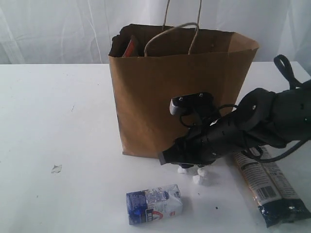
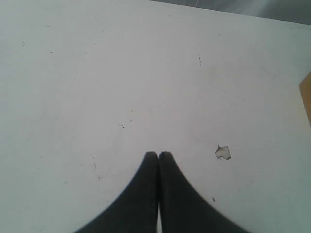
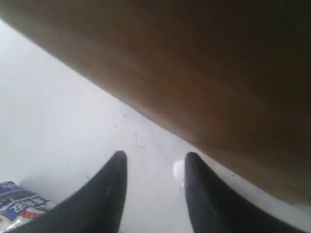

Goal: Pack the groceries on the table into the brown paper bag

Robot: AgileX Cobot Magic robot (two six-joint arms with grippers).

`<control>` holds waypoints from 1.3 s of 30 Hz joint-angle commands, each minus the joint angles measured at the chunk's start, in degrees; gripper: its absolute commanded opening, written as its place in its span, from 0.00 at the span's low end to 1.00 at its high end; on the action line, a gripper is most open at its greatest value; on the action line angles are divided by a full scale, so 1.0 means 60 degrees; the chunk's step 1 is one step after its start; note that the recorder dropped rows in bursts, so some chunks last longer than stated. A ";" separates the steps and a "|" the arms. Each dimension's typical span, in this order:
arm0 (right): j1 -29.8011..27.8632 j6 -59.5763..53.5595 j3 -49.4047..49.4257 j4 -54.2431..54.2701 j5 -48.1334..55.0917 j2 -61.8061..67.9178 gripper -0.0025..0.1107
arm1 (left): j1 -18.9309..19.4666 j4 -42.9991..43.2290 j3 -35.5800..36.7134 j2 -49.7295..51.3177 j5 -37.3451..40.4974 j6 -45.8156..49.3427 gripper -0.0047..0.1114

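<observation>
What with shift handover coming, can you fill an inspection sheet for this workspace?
Surface: white table, a few dark specks.
Job's things: brown paper bag upright, red item inside; small blue-white carton and long dark-blue-and-cream packet lying outside it.
Clutter: small white crumbs beside the right gripper; a pale scrap on the left.
Grippers: left gripper shut, empty, over bare table; right gripper open, empty, low beside the bag.
Cables: black cable looped at the far right.
Surroundings: white curtain behind.

The brown paper bag (image 1: 165,97) is seen front-on from slightly above; wrist views are pointed down at the table (image 2: 97,73), close up (bag shared with the right one).
</observation>
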 commanded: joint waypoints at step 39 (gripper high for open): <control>0.0007 0.1123 -0.0407 0.0085 0.1630 -0.0004 0.02 | 0.0017 0.0046 0.0069 -0.0039 -0.0028 -0.0031 0.04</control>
